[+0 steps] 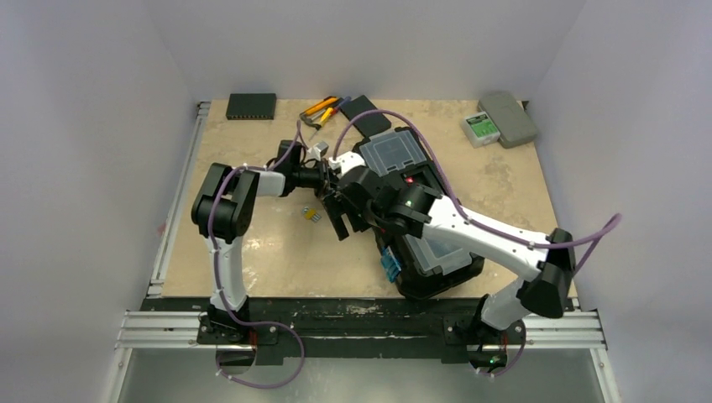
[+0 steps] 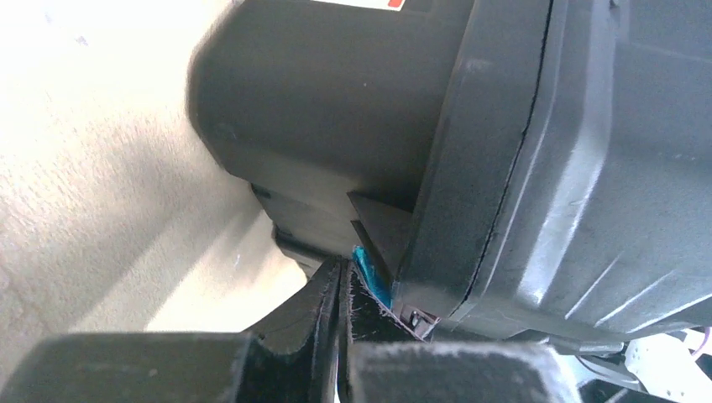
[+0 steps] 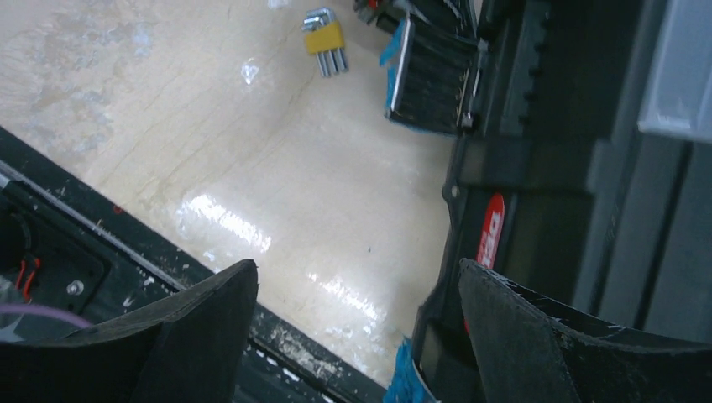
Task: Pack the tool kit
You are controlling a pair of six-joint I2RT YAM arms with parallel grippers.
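The black toolbox (image 1: 393,155) lies askew right of the table's middle, with clear-lidded compartments and a blue latch (image 1: 390,265) on its near side. My left gripper (image 1: 332,178) is at the box's left end. In the left wrist view its fingers (image 2: 323,311) are pressed together, shut on nothing, with the tip beside a blue latch (image 2: 370,274) under the toolbox (image 2: 546,168). My right gripper (image 1: 340,215) hangs open at the box's front-left edge. In the right wrist view, the right gripper (image 3: 357,290) has one finger over bare table and the other by the red-labelled handle (image 3: 489,227).
A yellow hex key set (image 1: 312,213) lies on the table left of the toolbox. Yellow-black and red-handled tools (image 1: 322,108) lie at the back. A flat black box (image 1: 251,105) sits back left and a grey case and a small clear box with green in it back right.
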